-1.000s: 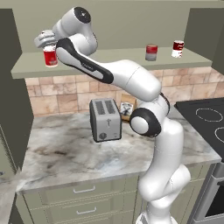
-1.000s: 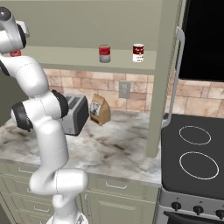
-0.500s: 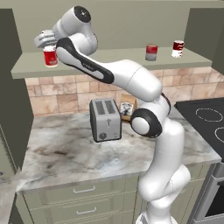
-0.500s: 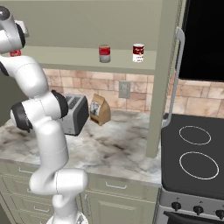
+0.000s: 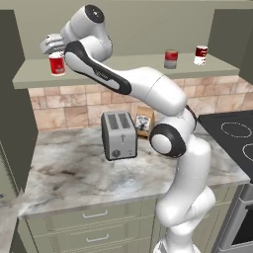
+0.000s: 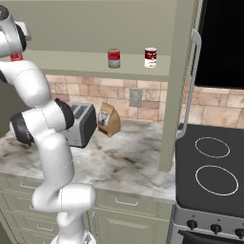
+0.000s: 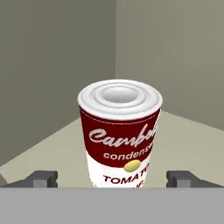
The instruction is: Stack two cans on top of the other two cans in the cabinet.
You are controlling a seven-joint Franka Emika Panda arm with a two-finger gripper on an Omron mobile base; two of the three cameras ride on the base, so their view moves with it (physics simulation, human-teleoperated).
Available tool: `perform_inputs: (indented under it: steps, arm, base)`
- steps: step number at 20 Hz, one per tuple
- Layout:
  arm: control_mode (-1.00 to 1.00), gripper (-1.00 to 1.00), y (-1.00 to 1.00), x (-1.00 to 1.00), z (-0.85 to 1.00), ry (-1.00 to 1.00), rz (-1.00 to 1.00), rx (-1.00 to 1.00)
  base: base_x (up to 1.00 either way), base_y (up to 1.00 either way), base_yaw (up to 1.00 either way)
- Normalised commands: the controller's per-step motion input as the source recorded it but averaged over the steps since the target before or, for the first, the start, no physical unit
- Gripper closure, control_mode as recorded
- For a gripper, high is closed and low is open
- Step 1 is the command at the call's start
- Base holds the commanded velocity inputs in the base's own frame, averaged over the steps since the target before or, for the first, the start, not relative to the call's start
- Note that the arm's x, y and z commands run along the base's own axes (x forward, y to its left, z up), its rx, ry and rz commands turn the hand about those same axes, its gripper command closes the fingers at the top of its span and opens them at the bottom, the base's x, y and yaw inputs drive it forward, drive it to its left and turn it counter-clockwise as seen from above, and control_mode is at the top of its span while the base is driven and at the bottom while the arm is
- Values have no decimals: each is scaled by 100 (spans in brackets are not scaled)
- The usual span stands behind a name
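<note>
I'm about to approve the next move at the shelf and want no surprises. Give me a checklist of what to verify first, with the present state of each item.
1. Gripper open: ok, the fingertips stand wide on either side of the can.
2. Can upright between the fingertips: ok, centred, lid level, apart from both fingertips.
3. That can stacked on another: ok, its base is hidden in the hand view, but in the left base view it sits on the red can at the left.
4. Grey-bottomed can and white-bottomed can upright at the right end: ok, each stands singly, apart.
5. Task done: not ok, only one stack shows.
</note>
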Motion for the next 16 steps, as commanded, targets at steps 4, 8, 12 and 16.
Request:
perform_inputs:
  steps: [4, 8, 12, 16]
  arm:
    - [-100, -100, -22, -30, -7, -5, 0, 0]
    - [-100, -100, -29, -29, -6, -13, 0, 1]
    - [-100, -100, -38, -38, -6, -9, 0, 4]
    - [-100, -100, -41, -45, -16, -11, 0, 6]
  base:
    - [0, 0, 0]
    - [0, 0, 0]
    - [0, 0, 0]
    - [0, 0, 0]
